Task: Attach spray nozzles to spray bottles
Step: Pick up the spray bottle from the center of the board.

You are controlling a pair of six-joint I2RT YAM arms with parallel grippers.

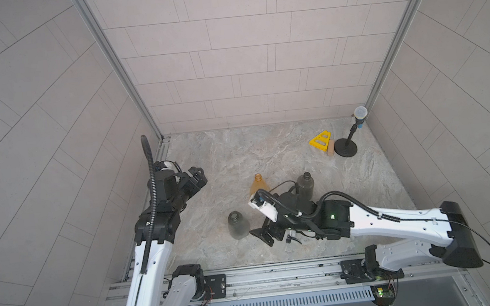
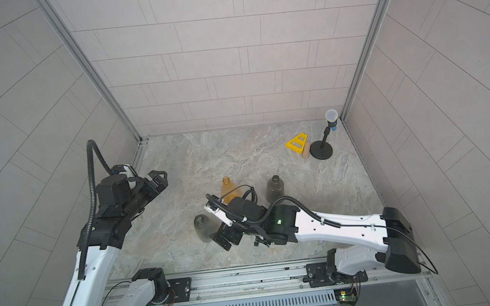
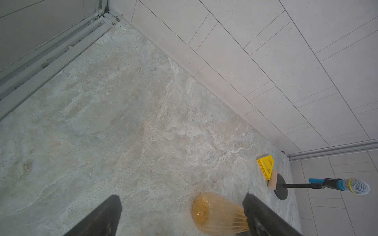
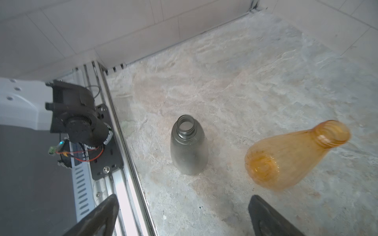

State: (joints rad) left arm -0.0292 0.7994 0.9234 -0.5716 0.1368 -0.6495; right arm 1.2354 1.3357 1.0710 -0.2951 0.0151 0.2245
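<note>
Right gripper fingers wide apart, empty; grey bottle stands ahead between them, amber bottle beyond one tip. Left gripper spread too, apparently touching nothing.

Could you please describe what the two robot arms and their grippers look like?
The left arm and right arm have smooth white shells with black joints and wrists. A ribbed black cable conduit runs along each. A small green light glows on the right arm's black forearm section. The left gripper and right gripper are black, with tapering fingers.
</note>
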